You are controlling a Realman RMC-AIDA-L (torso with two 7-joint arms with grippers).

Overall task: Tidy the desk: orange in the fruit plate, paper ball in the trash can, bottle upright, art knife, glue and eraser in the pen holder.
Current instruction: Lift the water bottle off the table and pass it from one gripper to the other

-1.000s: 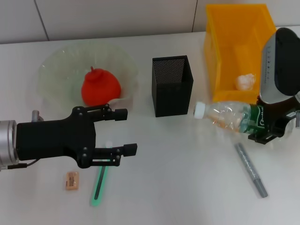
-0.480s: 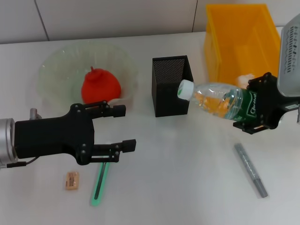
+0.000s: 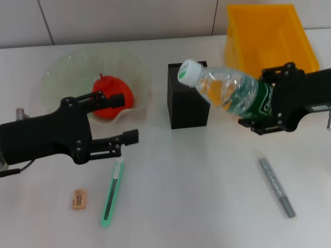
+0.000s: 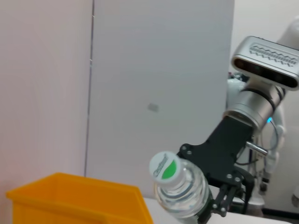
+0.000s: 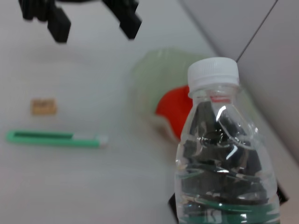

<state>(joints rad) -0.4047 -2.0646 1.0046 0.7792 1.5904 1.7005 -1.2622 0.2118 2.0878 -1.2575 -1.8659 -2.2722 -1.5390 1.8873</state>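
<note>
right hand [image 3: 269,106] grasps a light, slippery, crushable plastic bottle [image 3: 227,92] at its label, tilted above the bench; left hand [image 3: 121,119] hovers released.

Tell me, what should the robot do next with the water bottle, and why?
Probably keep tipping the bottle until its cap points straight up, then lower it onto the table. The right gripper holds it lifted and slanted, cap toward the pen holder, and it must end upright.

Bright even light, soft shadows; right wrist bkgd blurry w/ glare.
</note>
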